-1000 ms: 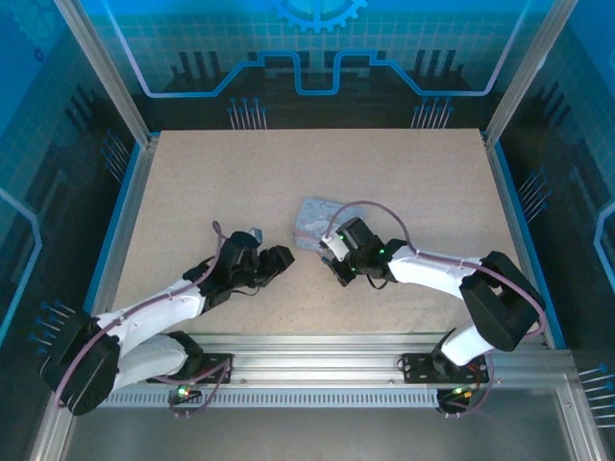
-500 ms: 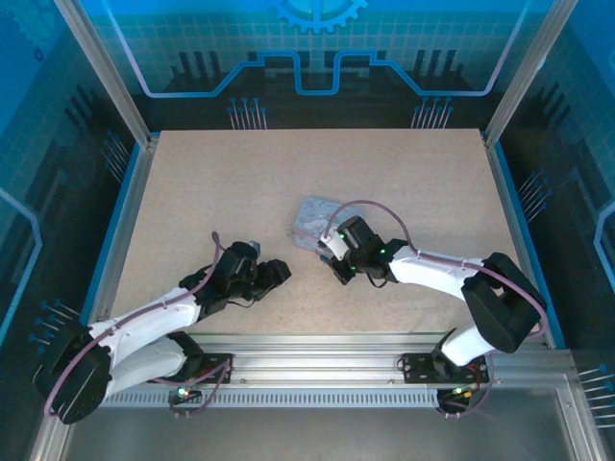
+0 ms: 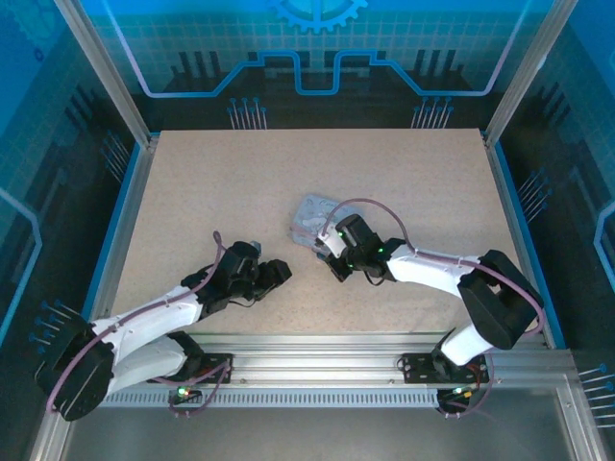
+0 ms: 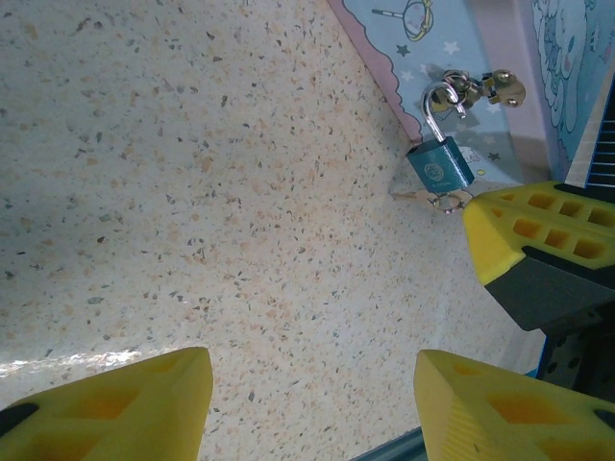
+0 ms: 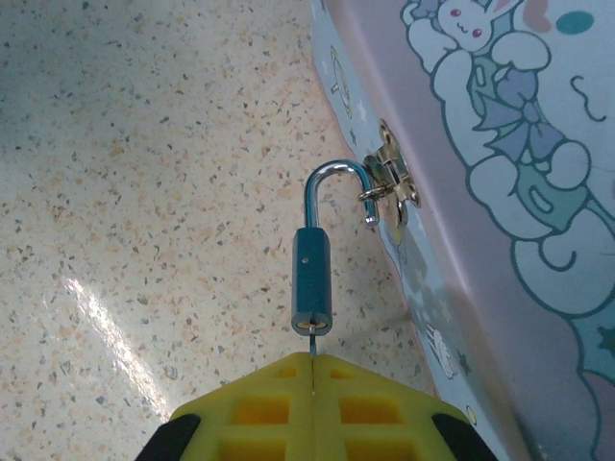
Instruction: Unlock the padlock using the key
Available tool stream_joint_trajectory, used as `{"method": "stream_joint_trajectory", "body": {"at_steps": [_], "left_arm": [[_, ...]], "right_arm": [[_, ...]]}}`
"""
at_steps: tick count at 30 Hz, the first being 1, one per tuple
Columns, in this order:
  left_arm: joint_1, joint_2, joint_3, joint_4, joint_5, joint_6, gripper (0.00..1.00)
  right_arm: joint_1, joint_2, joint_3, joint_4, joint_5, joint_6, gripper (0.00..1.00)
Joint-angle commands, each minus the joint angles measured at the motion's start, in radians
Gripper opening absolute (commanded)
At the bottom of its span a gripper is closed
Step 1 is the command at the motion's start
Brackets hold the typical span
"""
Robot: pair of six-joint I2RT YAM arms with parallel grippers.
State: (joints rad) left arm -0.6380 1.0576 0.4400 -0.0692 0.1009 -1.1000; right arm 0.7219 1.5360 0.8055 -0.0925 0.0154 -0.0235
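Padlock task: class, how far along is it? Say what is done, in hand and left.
Done: the key is in the padlock, whose shackle looks sprung open. In hand: right pincer shut on the key. Remaining: little, perhaps unhooking it from the hasp. Left pincer open, idle.

Padlock (image 4: 440, 165): small blue body, silver shackle hooked through the tin's latch.
Tin (image 4: 423, 38): pale blue, cartoon-printed, right behind the padlock.
Key (image 4: 432, 199): thin, just under the padlock's base.
Right gripper's finger (image 4: 524, 235): yellow, beside the key.
Left gripper (image 4: 307, 403): fingers spread wide, well apart from the padlock.
Table (image 4: 192, 192): speckled beige.
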Motion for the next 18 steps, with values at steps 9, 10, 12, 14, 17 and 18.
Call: {"method": "stream_joint_trajectory", "body": {"at_steps": [9,10,12,14,17,18], "left_arm": [[-0.009,0.011,0.006,0.011,0.002,-0.003,0.59],[-0.009,0.013,0.009,0.011,0.002,-0.002,0.59],[-0.009,0.017,0.01,0.012,0.004,-0.003,0.59],[-0.009,0.016,0.01,0.013,0.003,-0.004,0.59],[-0.009,0.014,0.009,0.01,0.003,-0.002,0.59],[-0.009,0.013,0.009,0.011,0.005,-0.003,0.58]], "right_arm": [[-0.002,0.016,0.033,0.056,-0.033,-0.006,0.0],[-0.002,0.022,0.04,0.06,-0.034,-0.004,0.0],[-0.002,0.031,0.049,0.063,-0.039,-0.001,0.0],[-0.002,0.042,0.058,0.064,-0.04,-0.001,0.0],[-0.002,0.049,0.05,0.069,-0.031,0.001,0.0],[-0.002,0.044,0.041,0.076,-0.026,0.001,0.0]]}}
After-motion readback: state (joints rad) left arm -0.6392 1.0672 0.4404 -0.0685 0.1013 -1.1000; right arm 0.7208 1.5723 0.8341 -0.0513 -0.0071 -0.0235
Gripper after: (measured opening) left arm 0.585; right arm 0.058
